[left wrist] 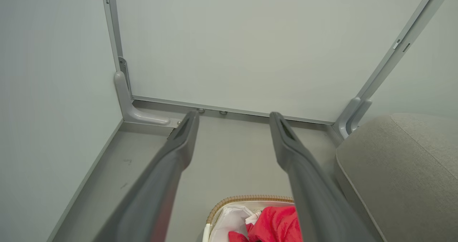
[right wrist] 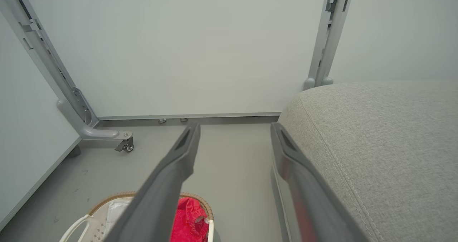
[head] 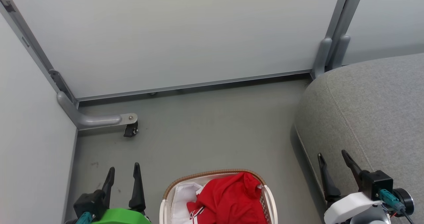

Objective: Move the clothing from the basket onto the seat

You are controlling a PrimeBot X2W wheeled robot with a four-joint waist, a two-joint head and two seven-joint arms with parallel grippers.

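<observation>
Right, down at the near edge the left gripper (head: 124,167) hovers above the grey floor (head: 205,128), its two dark fingers parted a moderate way and holding nothing. On the other side the right gripper (head: 332,153) has its fingers spread much the same and is also empty, seen against the front edge of the large grey woven-fabric couch seat (head: 371,111). Between them the oval cream-white plastic laundry basket with a brown woven rim (head: 212,173) sits on the floor near the seat. The bright red clothing with white stripes (head: 232,197) lies heaped inside it, towards its right, and a plain white liner sheet (head: 181,197) shows at the left. Further out there's a black caster (head: 131,130) on a grey metal foot, then pale partition panels (head: 172,35) closing the corner.
</observation>
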